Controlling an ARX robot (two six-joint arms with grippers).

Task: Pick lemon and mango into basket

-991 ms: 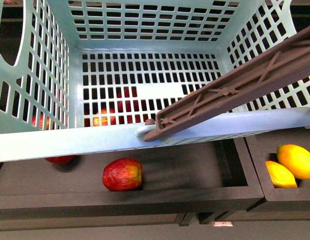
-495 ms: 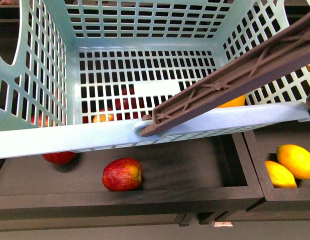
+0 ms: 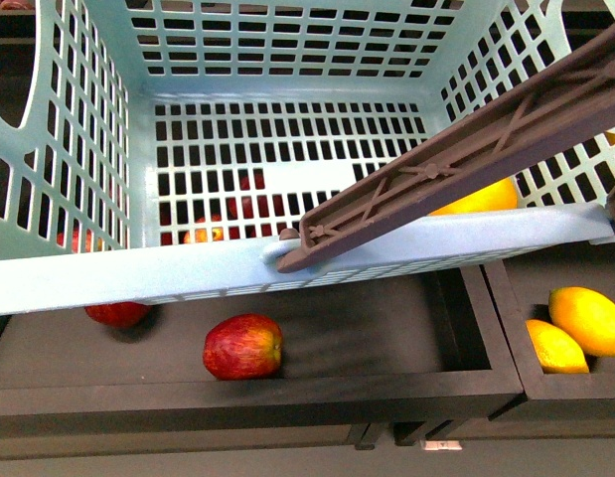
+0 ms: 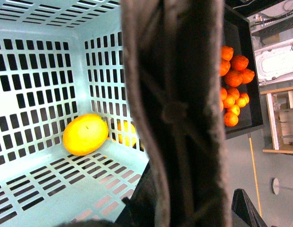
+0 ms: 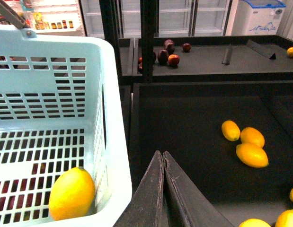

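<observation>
You have the lemon (image 3: pixel 476 197) lying inside the basket (image 3: pixel 138 283), tucked into the floor's 4 o'clock corner against the slotted wall, partly behind the brown handle (image 3: pixel 456 159) in the front view. Your right gripper (image 5: pixel 161 156) hangs just outside the basket's 3 o'clock wall, jaws pressed together on nothing, above a dark tray (image 5: pixel 193 118) of loose lemons (image 5: pixel 252 155). The handle fills the left wrist view, so you cannot tell how the jaws of the left gripper (image 4: pixel 191 210) stand.
</observation>
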